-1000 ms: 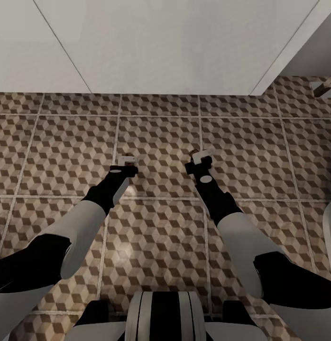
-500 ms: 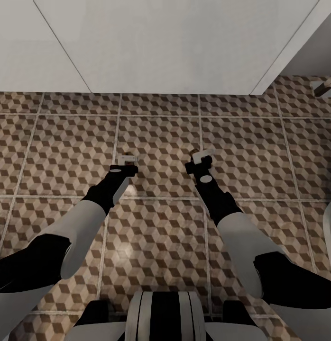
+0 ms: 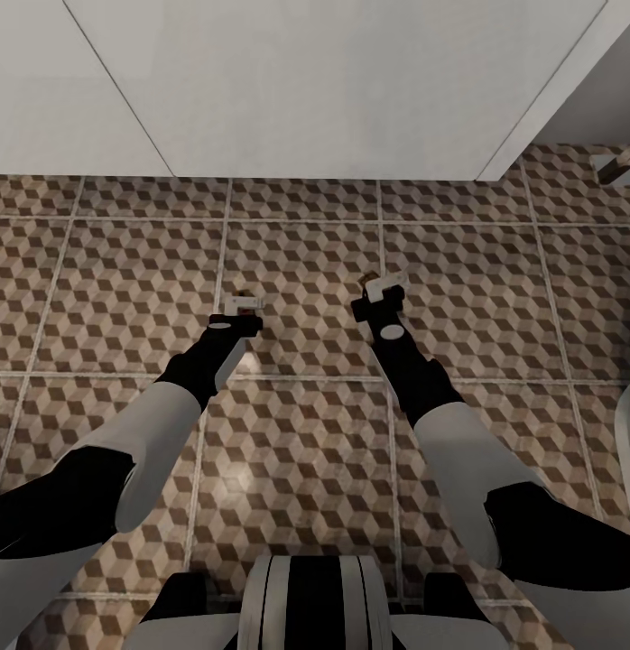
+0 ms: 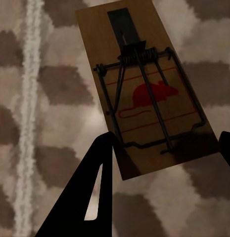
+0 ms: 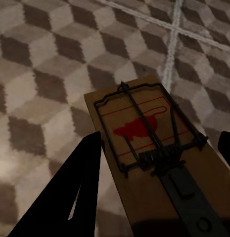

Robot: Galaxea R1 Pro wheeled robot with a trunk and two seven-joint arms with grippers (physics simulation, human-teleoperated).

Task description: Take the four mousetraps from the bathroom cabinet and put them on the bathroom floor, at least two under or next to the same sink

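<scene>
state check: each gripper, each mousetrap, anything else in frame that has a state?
Left gripper: shut on the left brown wooden mousetrap with red mouse print, held above the floor.
Right gripper: shut on the right brown wooden mousetrap with dark wire bar, also held off the floor.
Cube-patterned brown and beige tiled bathroom floor: bare under both grippers.
White wall panel: upright, meets the floor ahead.

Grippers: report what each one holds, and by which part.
Each holds a mousetrap flat between its fingers, above the floor. The left gripper grips its mousetrap by the long edges near one end; the right gripper grips its mousetrap by the long edges.
</scene>
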